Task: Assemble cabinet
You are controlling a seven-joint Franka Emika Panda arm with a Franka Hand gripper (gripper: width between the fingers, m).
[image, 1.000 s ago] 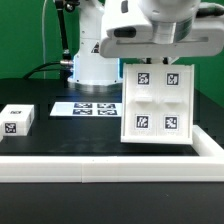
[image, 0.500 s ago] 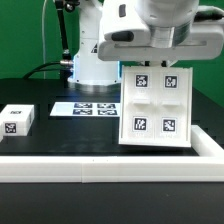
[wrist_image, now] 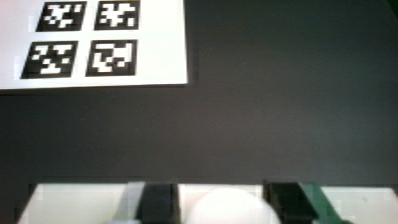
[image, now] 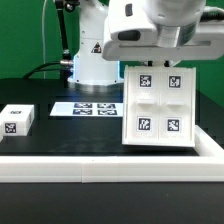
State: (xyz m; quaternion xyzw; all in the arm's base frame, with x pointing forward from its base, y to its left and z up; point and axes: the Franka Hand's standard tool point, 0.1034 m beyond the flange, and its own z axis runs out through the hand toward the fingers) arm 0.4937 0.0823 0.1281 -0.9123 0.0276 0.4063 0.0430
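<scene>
Gripping the white panel (image: 153, 105) by its top edge in the end effector (wrist_image: 221, 200), holding it upright over the counter (image: 70, 135); apparently starting out, leaving the small block (image: 17, 120) well apart, unjoined.

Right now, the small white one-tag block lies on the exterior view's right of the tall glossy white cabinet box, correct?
No. The small white one-tag block lies on the exterior view's left of the tall glossy white cabinet box; the exterior view shows it.
</scene>
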